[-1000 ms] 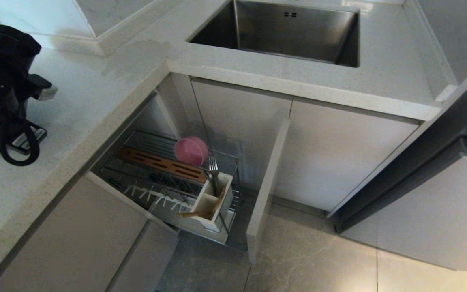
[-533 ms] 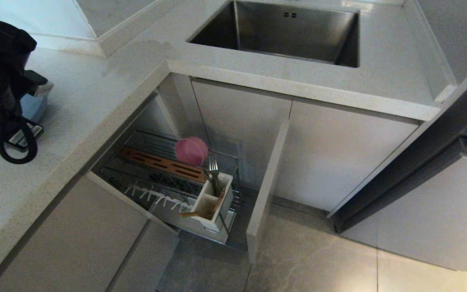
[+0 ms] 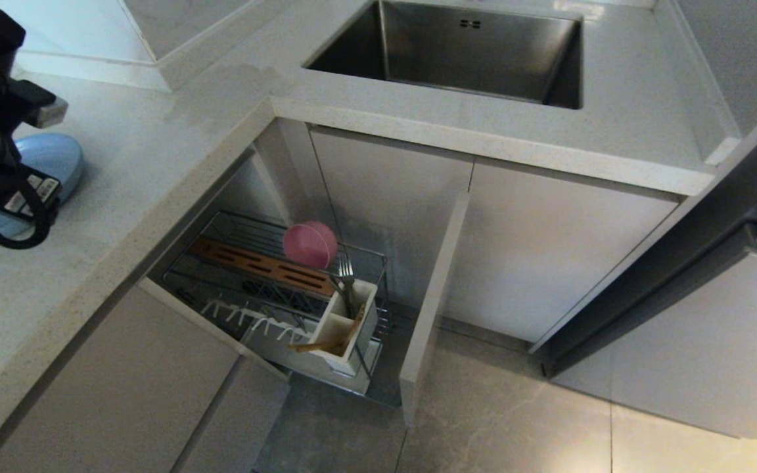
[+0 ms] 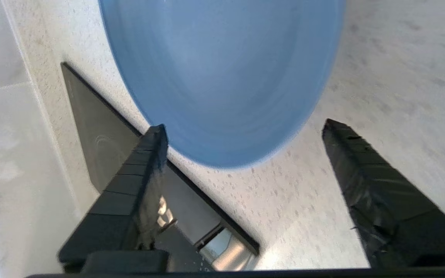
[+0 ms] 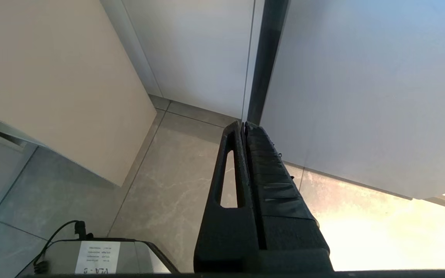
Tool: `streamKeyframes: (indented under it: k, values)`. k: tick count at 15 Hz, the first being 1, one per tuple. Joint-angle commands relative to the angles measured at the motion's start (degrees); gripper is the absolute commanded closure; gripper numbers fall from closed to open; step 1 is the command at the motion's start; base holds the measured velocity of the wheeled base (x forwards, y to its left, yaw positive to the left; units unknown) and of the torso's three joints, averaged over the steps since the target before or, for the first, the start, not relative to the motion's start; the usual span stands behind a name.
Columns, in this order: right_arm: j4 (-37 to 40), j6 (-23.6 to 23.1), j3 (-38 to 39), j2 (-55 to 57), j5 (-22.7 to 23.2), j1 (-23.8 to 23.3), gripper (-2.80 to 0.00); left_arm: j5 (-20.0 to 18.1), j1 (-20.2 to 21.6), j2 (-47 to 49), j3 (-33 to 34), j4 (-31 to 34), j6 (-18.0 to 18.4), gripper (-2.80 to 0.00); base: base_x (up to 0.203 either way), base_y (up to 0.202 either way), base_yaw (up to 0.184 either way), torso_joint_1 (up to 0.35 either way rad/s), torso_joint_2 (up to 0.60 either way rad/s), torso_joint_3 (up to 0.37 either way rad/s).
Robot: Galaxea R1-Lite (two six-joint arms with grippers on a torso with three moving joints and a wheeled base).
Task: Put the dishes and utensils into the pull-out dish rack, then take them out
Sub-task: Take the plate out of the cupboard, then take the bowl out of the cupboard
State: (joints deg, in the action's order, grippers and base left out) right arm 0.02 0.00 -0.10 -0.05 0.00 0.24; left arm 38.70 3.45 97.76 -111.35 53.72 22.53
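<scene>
Kitchen surface at 9 o'clock: left hand, wide open and holding nothing, has pulled back, uncovering more plate. Unloading continues; bowl still sits in rack. Right hand shut, empty, parked.

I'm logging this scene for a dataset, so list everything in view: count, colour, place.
plate: 1, blue, on the counter at far left, under the left gripper
bowl: 1, pink, in the rack, by the wooden strip
fork: 1, silver, standing in the utensil box, tines up
chopsticks: 1 pair, light wood, leaning in the box's nearer compartment
utensil box: 1, white, at the rack's right end
rack: 1, chrome wire, pulled out below the counter
sink: 1, steel, set in the counter at top
counter: 1, pale speckled
left gripper: open, over the plate's edge
right gripper: shut, low over the floor, off the head view
</scene>
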Motion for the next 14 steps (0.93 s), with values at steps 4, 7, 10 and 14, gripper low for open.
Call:
streamKeyframes:
  k: [4,7,10,14]
  values:
    - [0.1,0.0,0.0,0.0,0.0,0.0,0.0,-6.0,-3.5,-7.1,0.4,0.4,-0.3,-2.8,0.0,0.0,0.0,0.0,0.0,0.0]
    - [0.1,0.0,0.0,0.0,0.0,0.0,0.0,-9.7,-5.3,-11.1,0.9,0.4,-3.9,0.0,0.0,0.0,0.0,0.0,0.0,0.0]
    - [0.0,0.0,0.0,0.0,0.0,0.0,0.0,-16.3,-5.5,-15.8,3.4,0.4,-13.7,0.0,0.0,0.0,0.0,0.0,0.0,0.0]
    - [0.0,0.0,0.0,0.0,0.0,0.0,0.0,-29.9,-5.6,-18.9,7.0,0.2,-31.9,0.0,0.0,0.0,0.0,0.0,0.0,0.0]
